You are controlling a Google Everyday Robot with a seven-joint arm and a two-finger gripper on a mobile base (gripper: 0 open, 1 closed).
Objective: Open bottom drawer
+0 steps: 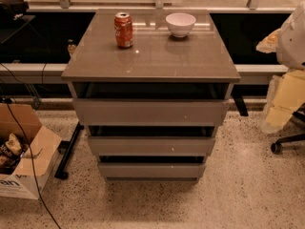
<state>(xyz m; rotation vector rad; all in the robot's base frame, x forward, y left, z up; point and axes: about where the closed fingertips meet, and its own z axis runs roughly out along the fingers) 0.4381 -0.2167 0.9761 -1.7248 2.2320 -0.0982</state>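
Observation:
The bottom drawer [151, 170] is the lowest and slimmest of three grey-taupe flat fronts on a cabinet in the middle of the view. Its front sits in line with the cabinet base, with a dark gap above it, and no tray shows. The middle drawer front [151, 146] and the tall top drawer front [151, 112] are above it. My gripper [276, 116] hangs at the right edge as a cream-coloured part under the white arm [293, 37]. It is well to the right of the cabinet and touches nothing.
A red soda can [124, 30] and a white bowl [180, 24] stand on the cabinet top [152, 61]. An open cardboard box [24, 151] with small items in it is on the floor at left. A chair base [286, 144] is at right. Speckled floor lies in front.

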